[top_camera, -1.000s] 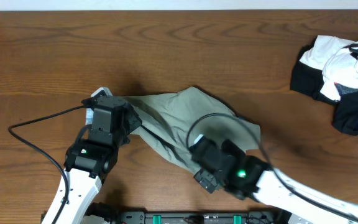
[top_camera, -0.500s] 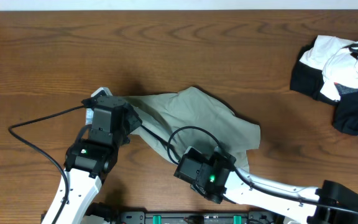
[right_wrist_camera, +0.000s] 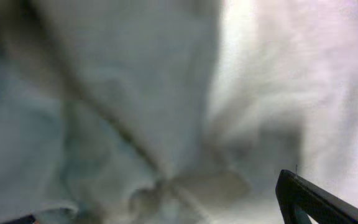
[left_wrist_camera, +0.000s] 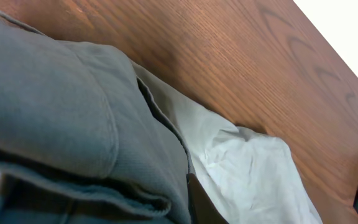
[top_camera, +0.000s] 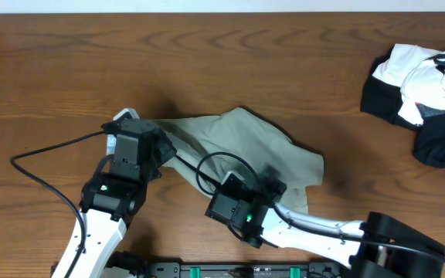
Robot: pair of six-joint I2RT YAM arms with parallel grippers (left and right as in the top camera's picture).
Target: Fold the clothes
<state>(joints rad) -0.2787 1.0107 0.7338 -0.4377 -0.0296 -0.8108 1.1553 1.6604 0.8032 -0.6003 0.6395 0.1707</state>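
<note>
Khaki clothes (top_camera: 246,143) lie crumpled on the tabletop (top_camera: 207,62) between both arms. Now the left gripper (top_camera: 159,150) is pinched tight on the cloth's edge; the right gripper (top_camera: 269,188) hangs spread wide right over the fabric. Grasping stage, I'd say. Next it must drop and close.

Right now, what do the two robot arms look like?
The left arm and right arm are white tubes ending in boxy black wrist units, each showing a green light. A long black cable runs to the left one, and a looped black cable arches over the right one.
</note>
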